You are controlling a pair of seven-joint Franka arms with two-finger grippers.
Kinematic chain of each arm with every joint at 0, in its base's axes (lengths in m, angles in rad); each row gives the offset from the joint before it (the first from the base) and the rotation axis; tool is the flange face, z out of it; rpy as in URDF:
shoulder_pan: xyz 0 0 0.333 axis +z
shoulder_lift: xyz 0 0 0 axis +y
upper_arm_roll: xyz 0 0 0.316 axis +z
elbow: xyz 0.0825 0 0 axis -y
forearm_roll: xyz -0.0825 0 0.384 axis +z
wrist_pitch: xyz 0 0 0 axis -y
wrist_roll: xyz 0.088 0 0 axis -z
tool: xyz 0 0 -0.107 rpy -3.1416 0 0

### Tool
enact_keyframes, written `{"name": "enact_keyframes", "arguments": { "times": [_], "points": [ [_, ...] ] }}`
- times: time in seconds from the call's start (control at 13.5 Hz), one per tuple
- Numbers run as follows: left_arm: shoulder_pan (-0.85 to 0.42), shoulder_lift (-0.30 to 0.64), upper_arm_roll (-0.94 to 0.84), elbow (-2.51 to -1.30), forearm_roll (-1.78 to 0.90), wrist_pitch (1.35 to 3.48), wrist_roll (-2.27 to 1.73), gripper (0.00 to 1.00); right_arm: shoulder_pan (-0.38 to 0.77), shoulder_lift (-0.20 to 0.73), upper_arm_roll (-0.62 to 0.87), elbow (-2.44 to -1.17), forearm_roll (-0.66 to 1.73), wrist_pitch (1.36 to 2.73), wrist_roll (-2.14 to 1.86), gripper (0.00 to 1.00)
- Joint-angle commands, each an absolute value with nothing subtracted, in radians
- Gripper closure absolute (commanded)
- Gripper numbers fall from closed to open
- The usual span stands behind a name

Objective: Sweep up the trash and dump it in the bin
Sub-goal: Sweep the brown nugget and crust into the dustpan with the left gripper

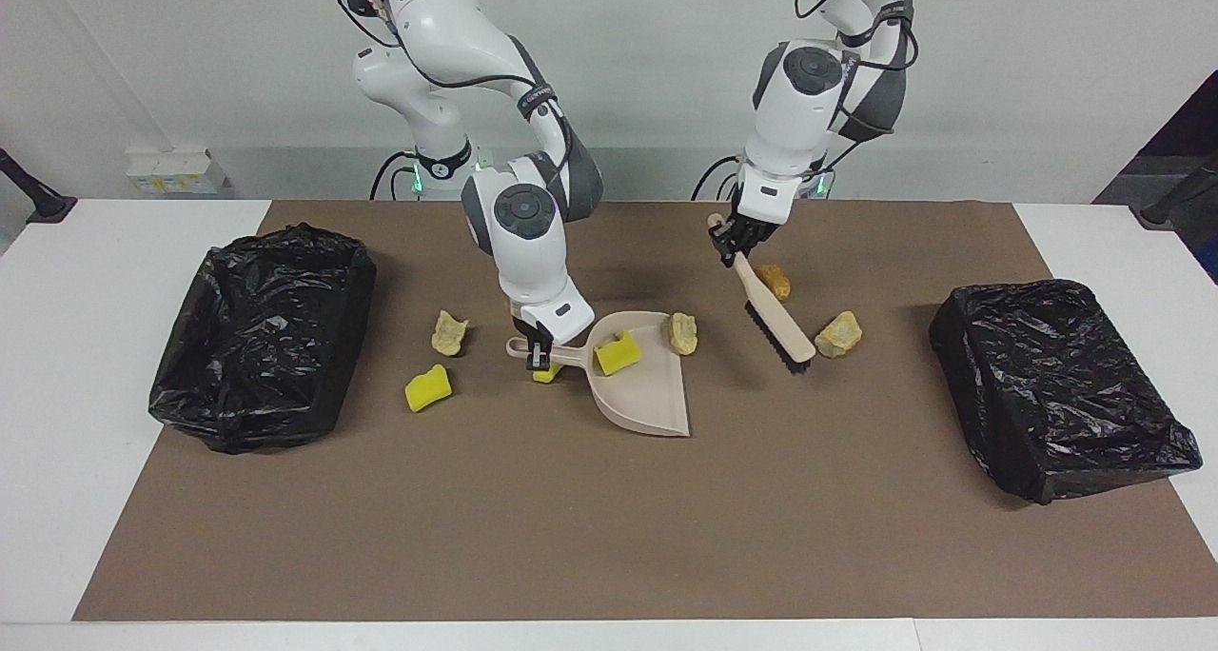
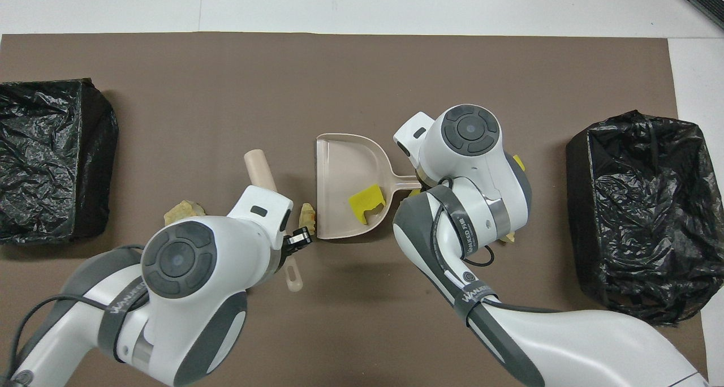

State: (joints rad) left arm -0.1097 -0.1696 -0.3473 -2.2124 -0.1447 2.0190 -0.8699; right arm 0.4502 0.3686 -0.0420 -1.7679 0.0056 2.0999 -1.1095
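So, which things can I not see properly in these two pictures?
- Overhead view: the left arm covers the middle of the brush, where the left gripper holds it.
- Overhead view: the right arm hides the dustpan handle's end and most scraps beside it.
- Facing view: the right gripper partly hides a yellow scrap under that handle.
- Both views: black folds hide what the bins contain.

Two white arms here, glossy rounded shells with dark grey bands at the joints. Each wrist joint carries a round dark grey cap with a ringed pattern, clear on the left arm (image 2: 179, 259) and the right arm (image 2: 470, 130). Grey lettering runs along the dark forearm collars. Thin black cables loop loosely along the upper links. Green lights glow at both bases. The right gripper (image 1: 539, 354) and left gripper (image 1: 740, 242) are black-fingered under white housings.
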Motion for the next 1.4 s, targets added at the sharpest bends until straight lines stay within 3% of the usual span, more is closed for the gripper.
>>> {"name": "enact_keyframes", "arguments": {
  "times": [0.0, 0.3, 0.52, 0.66, 1.03, 1.33],
  "points": [
    [-0.014, -0.231, -0.359, -2.272, -0.120, 1.954, -0.897, 1.00, 0.442, 0.370, -0.035, -1.775, 0.006, 2.117, -1.118, 1.00],
    [0.101, -0.371, -0.359, -2.446, -0.103, 1.944, -0.917, 1.00, 0.443, 0.368, -0.035, -1.775, 0.006, 2.118, -1.117, 1.00],
    [0.065, -0.497, -0.368, -2.588, -0.098, 1.939, -0.923, 1.00, 0.443, 0.368, -0.035, -1.775, 0.006, 2.118, -1.117, 1.00],
    [-0.018, -0.485, -0.370, -2.621, -0.100, 1.957, -0.928, 1.00, 0.443, 0.370, -0.035, -1.775, 0.006, 2.118, -1.117, 1.00],
    [-0.204, -0.342, -0.370, -2.612, -0.205, 2.067, -1.053, 1.00, 0.454, 0.367, -0.035, -1.775, 0.003, 2.114, -1.179, 1.00],
    [-0.218, -0.186, -0.370, -2.473, -0.248, 2.172, -1.192, 1.00, 0.457, 0.364, -0.035, -1.782, -0.003, 2.115, -1.311, 1.00]
  ]
}}
